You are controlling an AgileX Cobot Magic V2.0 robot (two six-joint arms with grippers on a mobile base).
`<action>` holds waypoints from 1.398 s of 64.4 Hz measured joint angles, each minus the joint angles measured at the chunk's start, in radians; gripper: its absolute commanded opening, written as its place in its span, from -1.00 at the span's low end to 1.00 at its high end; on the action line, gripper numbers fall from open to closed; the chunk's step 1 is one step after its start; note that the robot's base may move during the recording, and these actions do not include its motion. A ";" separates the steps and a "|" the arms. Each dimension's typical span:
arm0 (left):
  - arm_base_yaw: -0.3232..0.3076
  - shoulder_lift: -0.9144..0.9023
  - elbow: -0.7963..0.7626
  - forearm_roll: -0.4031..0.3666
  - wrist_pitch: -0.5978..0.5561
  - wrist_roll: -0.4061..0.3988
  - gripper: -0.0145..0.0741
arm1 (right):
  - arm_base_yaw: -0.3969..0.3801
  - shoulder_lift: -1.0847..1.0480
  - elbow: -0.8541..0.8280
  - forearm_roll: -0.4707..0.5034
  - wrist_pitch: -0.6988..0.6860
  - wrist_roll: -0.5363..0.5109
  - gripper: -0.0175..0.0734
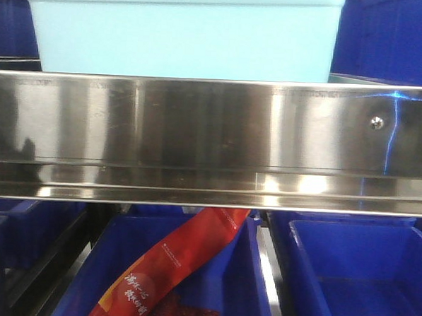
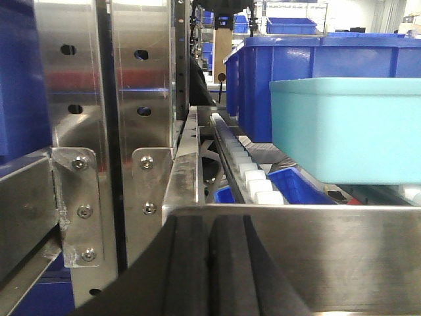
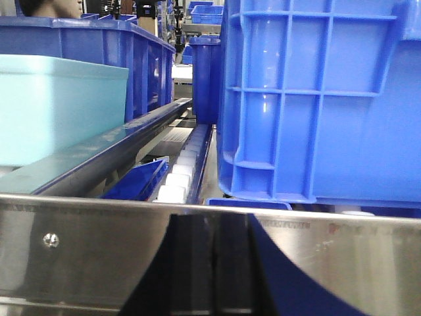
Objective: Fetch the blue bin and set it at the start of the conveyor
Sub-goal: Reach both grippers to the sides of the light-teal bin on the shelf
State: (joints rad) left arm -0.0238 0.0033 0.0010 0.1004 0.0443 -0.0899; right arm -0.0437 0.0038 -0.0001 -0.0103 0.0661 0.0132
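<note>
Bin [image 1: 182, 36] sits beyond steel rail [image 1: 212, 137], long side across my view. It lies ahead-right of left hand [image 2: 209, 263] and ahead-left of right hand [image 3: 214, 263], so between both. Both hands look closed, empty. I judge both must open, then flank bin ends.

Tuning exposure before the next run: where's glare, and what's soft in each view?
Front view: steel rail throws bright streaks and a blue reflection at right; pale cyan bin looks washed. Left wrist view: far background is blown out white, left hand a dark blurred shape. Right wrist view: right hand is silhouetted, ribbed blue crate shows highlights.
</note>
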 measured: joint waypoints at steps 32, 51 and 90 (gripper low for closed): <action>0.000 0.000 0.000 0.000 0.000 0.000 -0.92 | 0.000 0.000 0.000 0.000 0.000 0.000 -0.98; 0.000 0.000 0.000 0.000 0.000 0.000 -0.92 | 0.000 0.000 0.000 0.000 0.000 0.000 -0.98; 0.000 -0.002 -0.215 0.051 0.158 0.002 -0.92 | 0.000 -0.004 -0.223 0.010 0.144 0.005 -0.98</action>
State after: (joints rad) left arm -0.0238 0.0012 -0.2137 0.1516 0.2025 -0.0879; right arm -0.0437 0.0000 -0.2227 0.0000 0.2099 0.0177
